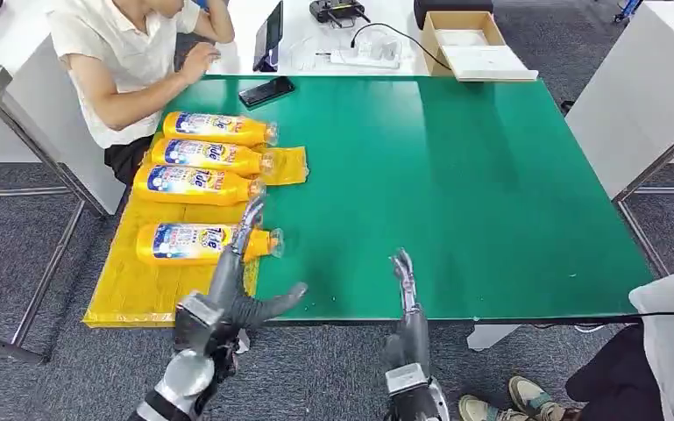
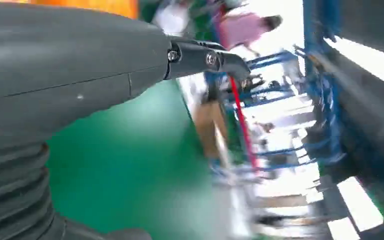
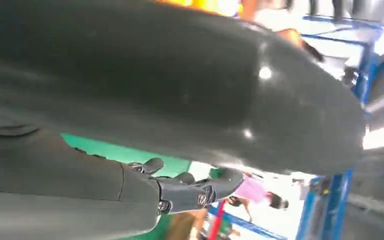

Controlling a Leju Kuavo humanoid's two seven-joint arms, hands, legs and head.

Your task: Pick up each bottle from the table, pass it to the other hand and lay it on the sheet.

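Seen from above, our left hand (image 1: 244, 279) hovers with fingers spread wide and nothing in it, over the nearest yellow detergent bottle (image 1: 203, 243). That bottle lies on its side on the yellow sheet (image 1: 131, 294), which hangs over the left edge of the green table (image 1: 456, 184). Three more bottles (image 1: 210, 156) lie in a row beyond it. Our right hand (image 1: 406, 285) is raised, fingers extended, empty. We judge the bottles full, fairly heavy and slick; the broad labelled middle looks the surest hold
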